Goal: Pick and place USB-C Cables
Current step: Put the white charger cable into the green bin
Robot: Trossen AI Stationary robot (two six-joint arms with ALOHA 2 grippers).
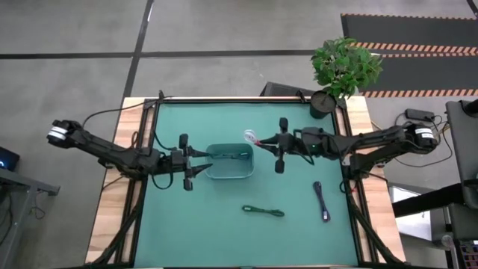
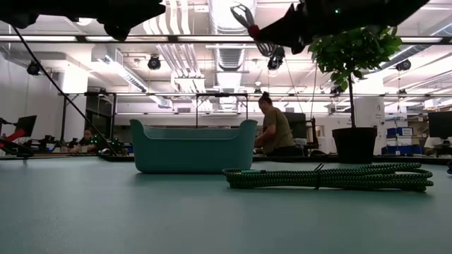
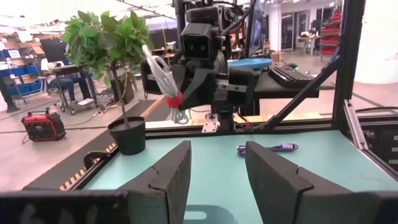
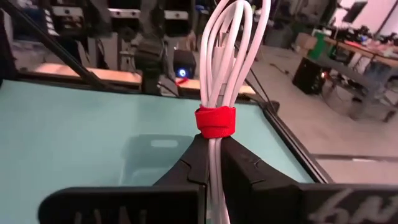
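The right gripper (image 1: 258,139) is hanging above the green-topped bench (image 1: 299,224), just beside the far right corner of the teal rectangular plastic bin (image 1: 229,161), with its 2 fingers (image 4: 193,165) pinching shut on the white bundled USB-C cable with a red-pink tie (image 4: 217,93). The cable is sticking out past the fingertips, held off the bench surface, and the tie is sitting right at the fingertips.

The left gripper (image 1: 203,161) is waiting at the bin's left end, its 2 fingers (image 3: 171,177) standing spread apart with nothing between them.

The green braided bundled cable (image 1: 263,211) is lying flat on the bench in front of the bin, apart from it. The dark blue bundled cable (image 1: 322,200) is lying near the bench's right side, well apart from the green one. A thin dark item is lying inside the bin; what it is cannot be told.

A small potted green plant in a black pot (image 1: 340,75) is standing at the far right corner of the bench.
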